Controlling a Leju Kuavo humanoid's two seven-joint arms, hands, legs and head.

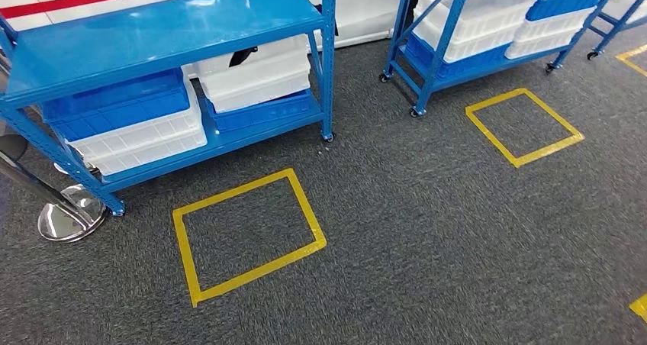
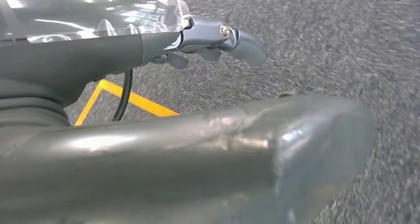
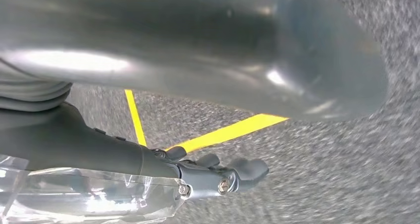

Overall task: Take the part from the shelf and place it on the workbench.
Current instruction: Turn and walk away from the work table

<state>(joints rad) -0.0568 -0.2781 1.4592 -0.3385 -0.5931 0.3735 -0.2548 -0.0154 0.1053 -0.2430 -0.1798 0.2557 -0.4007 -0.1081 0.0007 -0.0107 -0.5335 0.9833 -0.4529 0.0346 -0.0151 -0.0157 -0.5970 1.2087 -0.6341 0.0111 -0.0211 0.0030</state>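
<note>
approaching the blue shelf (image 1: 164, 36), no part taken yet. left hand (image 2: 218, 40) and right hand (image 3: 218, 177) hang empty, fingers loosely apart. next: close in, reach into a bin (image 1: 259, 82).

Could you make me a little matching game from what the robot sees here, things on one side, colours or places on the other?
Things:
1. near shelf
2. taped square
3. white bin
4. carpet

Descriptions:
A. grey, covering the floor
B. yellow, stuck on the floor in front of the near shelf
C. blue metal frame on small wheels
D. on the bottom level, under a blue bin

Pairs: 1-C, 2-B, 3-D, 4-A
</note>
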